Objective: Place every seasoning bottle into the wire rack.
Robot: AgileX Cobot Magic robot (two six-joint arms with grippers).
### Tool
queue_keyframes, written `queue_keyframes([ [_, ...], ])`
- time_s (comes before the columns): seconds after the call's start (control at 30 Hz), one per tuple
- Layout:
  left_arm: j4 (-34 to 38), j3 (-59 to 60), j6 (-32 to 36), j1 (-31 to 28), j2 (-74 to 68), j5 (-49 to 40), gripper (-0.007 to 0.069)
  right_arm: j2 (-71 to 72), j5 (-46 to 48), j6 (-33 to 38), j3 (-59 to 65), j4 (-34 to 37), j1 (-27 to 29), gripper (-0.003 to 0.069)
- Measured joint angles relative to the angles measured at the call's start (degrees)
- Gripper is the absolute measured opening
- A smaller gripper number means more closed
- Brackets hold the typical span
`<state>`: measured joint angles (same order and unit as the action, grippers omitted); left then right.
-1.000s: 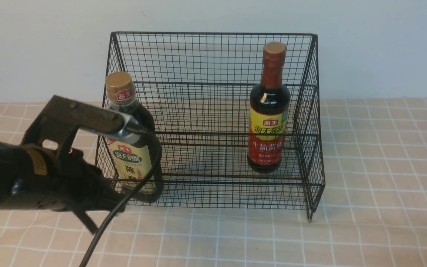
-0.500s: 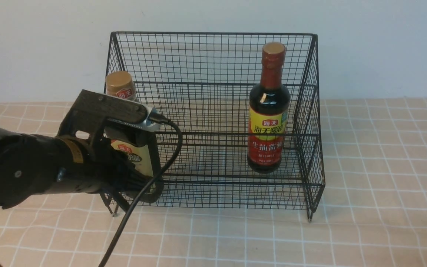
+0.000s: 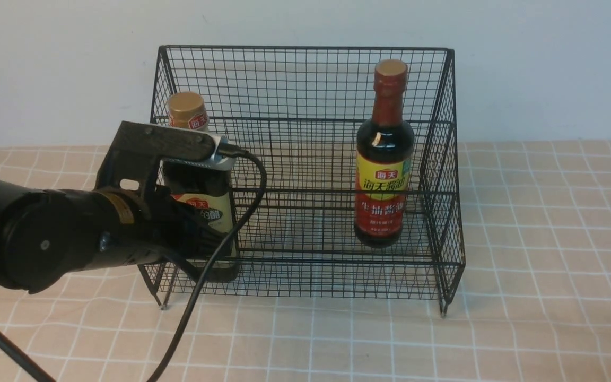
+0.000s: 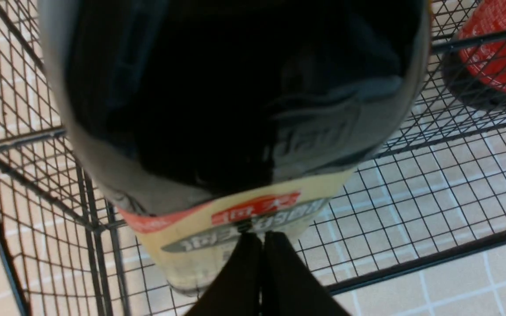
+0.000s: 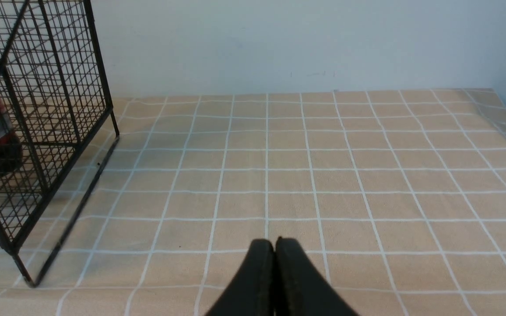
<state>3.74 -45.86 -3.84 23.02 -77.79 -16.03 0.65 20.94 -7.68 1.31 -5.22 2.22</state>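
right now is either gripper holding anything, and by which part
Nothing looks held. The left gripper is shut, its tips closed together at the beige label of the gold-capped bottle, not around it. The right gripper is shut on nothing.

We see a black wire-mesh rack (image 3: pixel 305 159) w/ a fine grid pattern. Inside: a round dark-liquid bottle (image 3: pixel 385 159) w/ long red neck, gold-brown cap, label yellow on top & red below. Next, a squarish dark-liquid bottle (image 3: pixel 202 201) w/ gold cap, beige label, red logo patch on neck & label. The counter (image 3: pixel 549 265) wears a tan cloth checked w/ thin white lines. Wall behind (image 3: pixel 549 63) is plain pale grey-white. Left hand (image 4: pixel 262 281) & right hand (image 5: pixel 275 281) are black; left arm body black w/ a silver bit.
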Motion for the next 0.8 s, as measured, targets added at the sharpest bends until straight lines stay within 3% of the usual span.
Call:
queue_keyframes([
  [0.23,0.00,0.00,0.33,0.07,1.50,-6.18,-0.0007,0.00,0.00,0.00,0.00,0.00,0.00,-0.0015],
  [0.8,-0.23,1.58,2.27,0.37,40.49,-22.75,-0.0007,0.00,0.00,0.00,0.00,0.00,0.00,-0.0015],
])
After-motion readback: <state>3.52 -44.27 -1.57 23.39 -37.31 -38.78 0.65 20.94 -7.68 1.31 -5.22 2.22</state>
